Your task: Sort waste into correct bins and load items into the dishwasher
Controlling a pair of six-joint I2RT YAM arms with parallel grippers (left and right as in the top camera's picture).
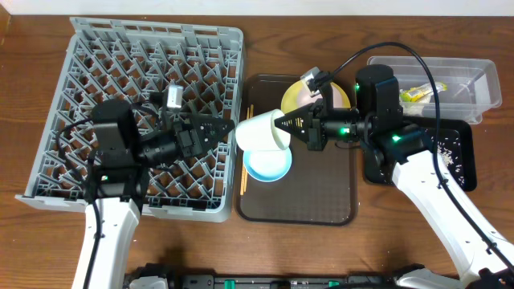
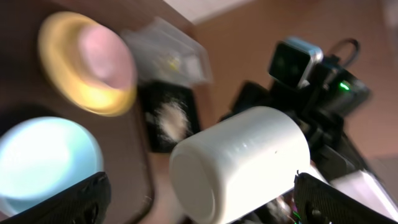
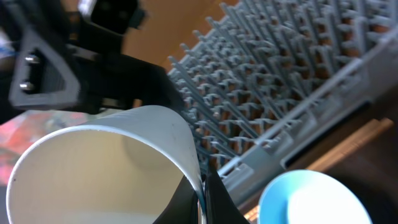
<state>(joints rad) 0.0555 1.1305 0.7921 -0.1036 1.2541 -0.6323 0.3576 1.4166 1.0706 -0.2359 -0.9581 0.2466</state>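
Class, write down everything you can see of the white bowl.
The white bowl is deep, plain, smooth-walled and empty, and looks like plastic. It hangs in the air on its side over the left edge of the tray, with its mouth toward the right arm and its base toward the rack. The right end effector is shut on its rim. The open left end effector faces its base.

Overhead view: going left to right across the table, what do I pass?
Grey dish rack → left end effector → white cup → right end effector → yellow-green wrapper in the clear tub.
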